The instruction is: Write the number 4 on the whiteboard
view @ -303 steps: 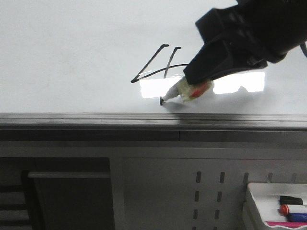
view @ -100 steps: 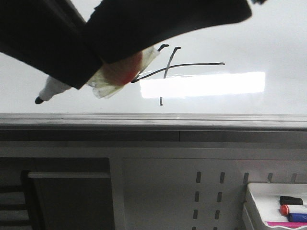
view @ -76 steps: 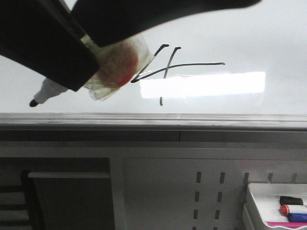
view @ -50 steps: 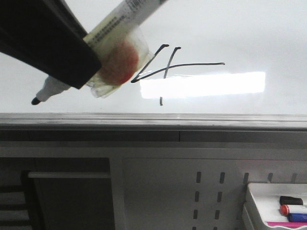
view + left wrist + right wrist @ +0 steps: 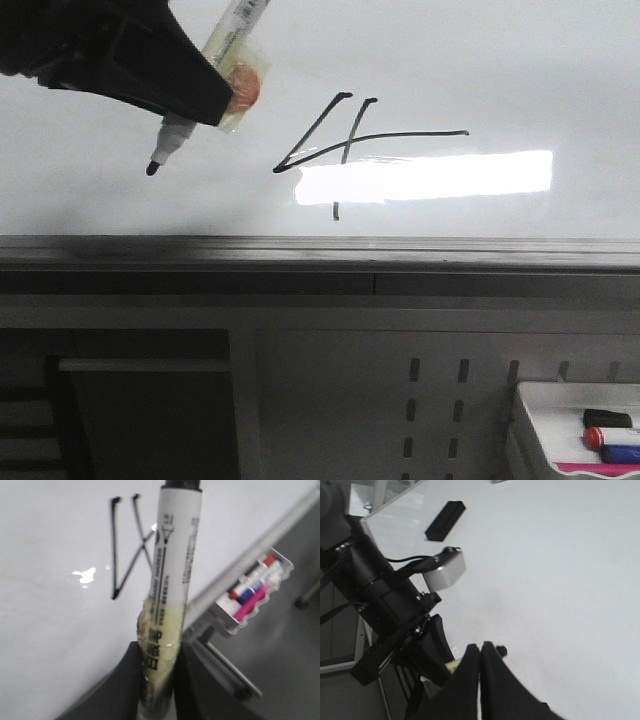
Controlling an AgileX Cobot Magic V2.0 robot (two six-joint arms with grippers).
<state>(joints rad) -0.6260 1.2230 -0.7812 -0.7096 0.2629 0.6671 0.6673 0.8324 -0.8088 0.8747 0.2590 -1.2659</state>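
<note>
The thin black hand-drawn number 4 [image 5: 345, 150] sits on the large glossy white whiteboard [image 5: 500, 70], while left of it the left hand [image 5: 215, 95] clenches a white black-tipped marker [image 5: 170, 140] above the board, and the right hand [image 5: 480, 655] is pressed closed, empty.

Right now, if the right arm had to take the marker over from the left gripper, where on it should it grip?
Probably the bare upper barrel of the marker, above the left gripper, which clamps the taped lower part. The tip points down over the whiteboard, so come from above, across the barrel.
</note>
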